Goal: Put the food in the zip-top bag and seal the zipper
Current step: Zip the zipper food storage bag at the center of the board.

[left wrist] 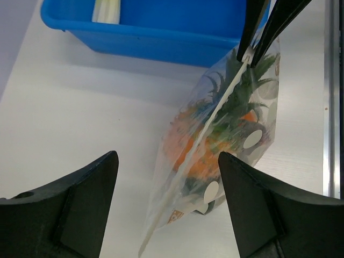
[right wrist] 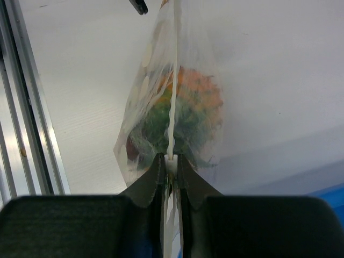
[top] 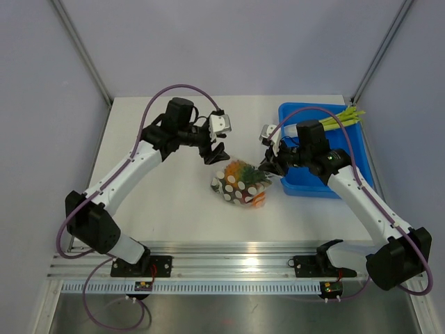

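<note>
- The bag (top: 240,184) rests on the table (top: 160,209) between the two grippers, just beside the blue bin (top: 316,186).
- The food (left wrist: 188,148), orange and green, is inside it.
- The right gripper (right wrist: 171,161) pinches the zipper (right wrist: 173,102) at the end by the bin.
- The left gripper (left wrist: 167,161) gapes wide near the other end, holding nothing.

Left pincer (left wrist: 166,164) agape; right pincer (right wrist: 171,161) clamped

Bright even light, soft faint shadows, wrist-view foregrounds slightly blurred
</note>
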